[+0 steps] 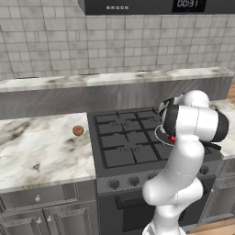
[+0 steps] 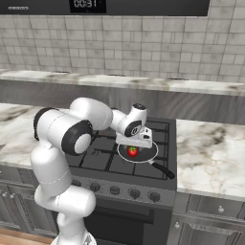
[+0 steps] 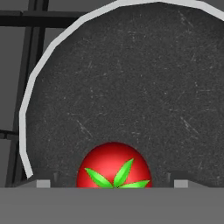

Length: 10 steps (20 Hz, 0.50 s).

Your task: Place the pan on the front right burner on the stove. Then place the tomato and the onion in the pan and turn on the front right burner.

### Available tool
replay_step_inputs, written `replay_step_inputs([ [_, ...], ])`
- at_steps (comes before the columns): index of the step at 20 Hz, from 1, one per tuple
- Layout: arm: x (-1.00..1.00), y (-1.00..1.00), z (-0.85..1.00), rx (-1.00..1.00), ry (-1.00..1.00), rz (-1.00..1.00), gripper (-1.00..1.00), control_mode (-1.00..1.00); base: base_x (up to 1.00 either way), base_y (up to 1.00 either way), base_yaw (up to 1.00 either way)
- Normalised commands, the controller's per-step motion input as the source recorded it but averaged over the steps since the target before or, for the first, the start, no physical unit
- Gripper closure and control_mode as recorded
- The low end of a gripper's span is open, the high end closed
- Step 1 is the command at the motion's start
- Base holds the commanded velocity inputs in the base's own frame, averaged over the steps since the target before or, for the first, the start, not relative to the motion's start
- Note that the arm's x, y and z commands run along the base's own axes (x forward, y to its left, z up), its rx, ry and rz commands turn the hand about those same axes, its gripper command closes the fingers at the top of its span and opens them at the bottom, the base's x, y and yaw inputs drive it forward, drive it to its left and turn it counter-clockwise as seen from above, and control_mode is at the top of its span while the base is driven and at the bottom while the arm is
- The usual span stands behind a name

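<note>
Hand view: the small glossy red tomato (image 3: 113,165) with green stem leaves lies in the shallow round black frying pan (image 3: 131,87), between the tool's (image 3: 113,183) spread fingertips, which grip nothing. Dull reddish-brown onion (image 1: 78,130) sits on the marble surface (image 1: 41,147), left of the dark grey stove (image 1: 124,137).

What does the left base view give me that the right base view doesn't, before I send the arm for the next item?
Left base view: the onion lying on the marble counter left of the stove.

Right base view: the pan's handle pointing toward the stove's front right corner, and the gripper open just above the pan, not gripping the tomato.

Both: the tomato resting inside the pan on the front right burner, and the row of knobs along the stove front.
</note>
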Motion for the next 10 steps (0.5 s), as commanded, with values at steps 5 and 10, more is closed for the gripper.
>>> replay_step_inputs([
  [5,-0.01,0.00,0.02,0.00,-0.02,0.00,-1.00,-1.00,0.00,0.00,0.00],
  [10,-0.29,0.00,0.40,0.00,-0.10,0.00,-1.00,-1.00,0.00,0.00,0.00],
])
